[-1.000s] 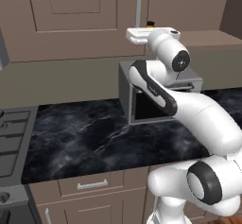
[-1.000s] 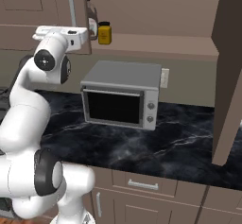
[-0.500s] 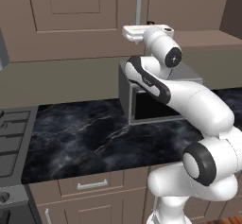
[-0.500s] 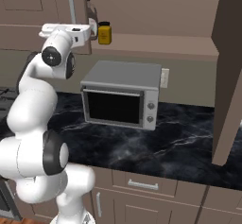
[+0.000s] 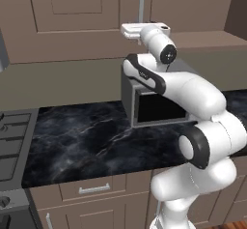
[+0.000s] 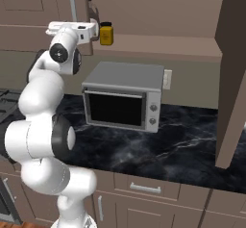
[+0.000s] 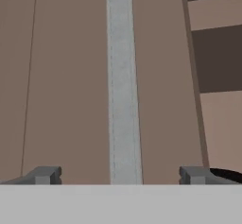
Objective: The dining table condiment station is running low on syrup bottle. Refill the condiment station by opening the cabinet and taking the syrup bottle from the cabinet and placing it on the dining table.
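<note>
The cabinet's [image 5: 72,15] left door is closed, with its vertical silver bar handle [image 5: 141,3] at the right edge. My gripper [image 5: 128,29] is raised to the foot of that handle [image 6: 73,3]. In the hand view the gripper [image 7: 121,176] is open, one fingertip [image 7: 47,175] on each side of the handle [image 7: 124,86], not touching it. The right half of the cabinet stands open. The syrup bottle is partly visible behind the gripper, just left of the yellow jar; the hand view shows only a dark sliver at the door's edge [image 6: 91,10] that I cannot identify. The dining table is out of view.
A short yellow jar [image 6: 106,33] stands on the open shelf just right of the hand. A grey microwave [image 6: 125,99] sits on the black marble counter [image 6: 182,145] below. The opened cabinet door [image 6: 233,73] juts out at the right. A stove [image 5: 9,141] lies at the left.
The arm's elbow and middle links have swung over while the hand moved forward and up to the foot of the handle. The jaws remain wide apart.
</note>
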